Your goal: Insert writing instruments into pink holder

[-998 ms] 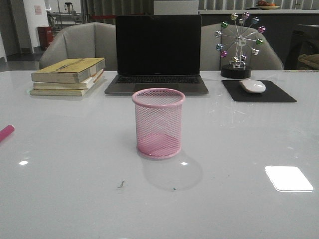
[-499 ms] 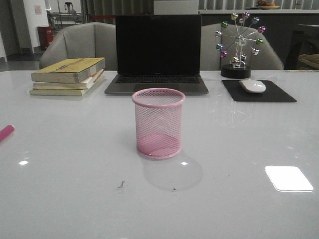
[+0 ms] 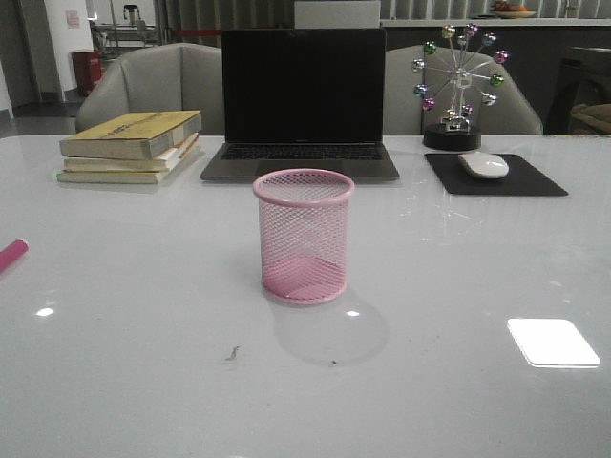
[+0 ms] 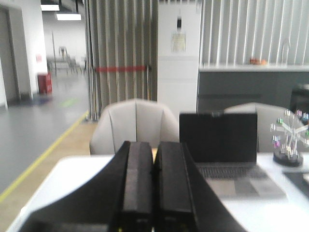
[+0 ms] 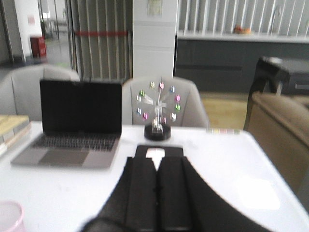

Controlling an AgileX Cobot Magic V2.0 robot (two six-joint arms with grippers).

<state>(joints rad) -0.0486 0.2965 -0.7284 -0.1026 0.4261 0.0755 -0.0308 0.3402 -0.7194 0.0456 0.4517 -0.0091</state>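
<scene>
A pink mesh holder (image 3: 304, 237) stood upright and empty at the middle of a white table (image 3: 134, 382), in front of a laptop (image 3: 302, 100). A pink pen (image 3: 11, 255) lay at the table's far left edge. The left gripper (image 4: 154, 166) and right gripper (image 5: 158, 181) each had fingers slightly apart, holding nothing.

No text, label or number can be read anywhere — the notice on the white pillar (image 4: 179, 42) is only a blur.
</scene>
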